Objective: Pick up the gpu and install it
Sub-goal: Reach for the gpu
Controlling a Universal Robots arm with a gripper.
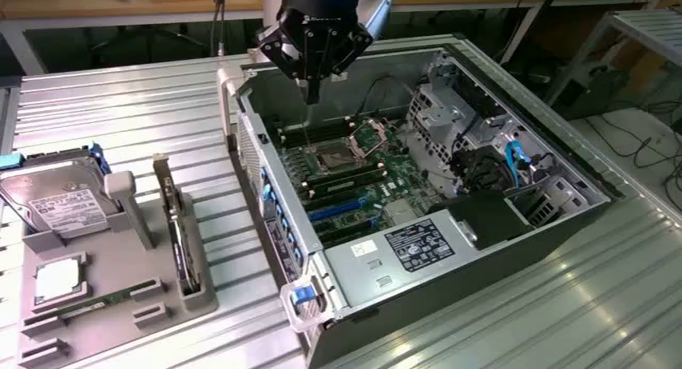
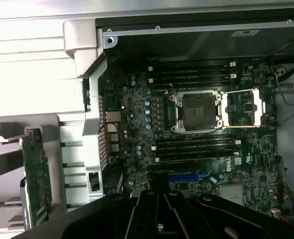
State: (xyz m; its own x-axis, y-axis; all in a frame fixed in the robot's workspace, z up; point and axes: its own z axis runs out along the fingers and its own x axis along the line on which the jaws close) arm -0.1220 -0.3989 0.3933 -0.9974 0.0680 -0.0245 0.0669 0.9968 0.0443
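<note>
In the exterior view the pincer (image 1: pixel 312 96) is seen shut, with nothing held, hung above the open computer case (image 1: pixel 512 281) and over its motherboard (image 1: pixel 352 177). The graphics card (image 1: pixel 176 233) is found well apart from the pincer, outside the case toward the exterior view's left. It is stood on edge in a slot of a grey holder (image 1: pixel 107 305) on the ribbed table (image 1: pixel 117 105). The graphics card is judged light, stiff and fragile, so a hold on its bare upper edge, clear of the parts on its faces, would be favoured. In the wrist view the pincer (image 2: pixel 159 219) is set over the motherboard (image 2: pixel 197 144), and the graphics card (image 2: pixel 36 179) is seen beyond the case wall from it. Open room is left above the graphics card, though its lower part is hugged by the slot, and the case rim lies between it and the pincer.
</note>
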